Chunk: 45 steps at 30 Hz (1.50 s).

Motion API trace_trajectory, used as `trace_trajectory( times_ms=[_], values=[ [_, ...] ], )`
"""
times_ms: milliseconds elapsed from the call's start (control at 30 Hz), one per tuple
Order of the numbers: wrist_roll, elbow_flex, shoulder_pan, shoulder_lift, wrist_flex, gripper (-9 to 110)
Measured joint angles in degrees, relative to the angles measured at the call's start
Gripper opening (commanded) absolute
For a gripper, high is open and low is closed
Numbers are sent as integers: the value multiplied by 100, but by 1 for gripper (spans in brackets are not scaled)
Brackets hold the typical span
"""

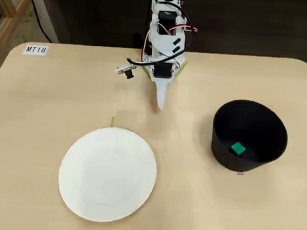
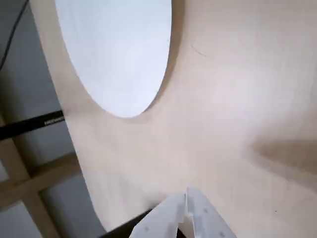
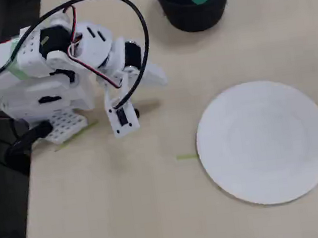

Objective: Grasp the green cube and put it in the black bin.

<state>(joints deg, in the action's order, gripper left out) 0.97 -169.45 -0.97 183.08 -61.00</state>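
One green cube (image 1: 237, 149) inside black bin (image 1: 249, 136); claw (image 2: 186, 198) closed, empty, partly cropped.

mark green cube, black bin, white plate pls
green cube (image 1: 237, 149), a fixed view, top face, inside the bin
black bin (image 1: 221, 149), a fixed view, outer wall at left
white plate (image 3: 264, 141), a fixed view, bare centre
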Motion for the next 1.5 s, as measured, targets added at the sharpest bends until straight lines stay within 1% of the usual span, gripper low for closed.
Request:
trace_trajectory(
  times_ms=[600, 733, 800, 867, 933, 1033, 1067, 1100, 1133, 1233, 1400, 1500],
  values=[
    [167, -44, 53, 9, 149, 0],
    [413, -167, 35, 9, 378, 0],
    [976, -272, 35, 0, 545, 0],
    [1916, -272, 35, 9, 272, 1],
    [3366, -272, 35, 9, -501, 2],
    [5941, -290, 44, 53, -1740, 2],
    [6521, -290, 79, 70, -1951, 2],
    [6891, -290, 97, 70, -1969, 2],
    [7146, -290, 105, 70, -2048, 3],
    [7418, -290, 53, 70, -2153, 3],
    [7506, -290, 44, 70, -2180, 2],
    [7453, -290, 132, 70, -2145, 0]
  ],
)
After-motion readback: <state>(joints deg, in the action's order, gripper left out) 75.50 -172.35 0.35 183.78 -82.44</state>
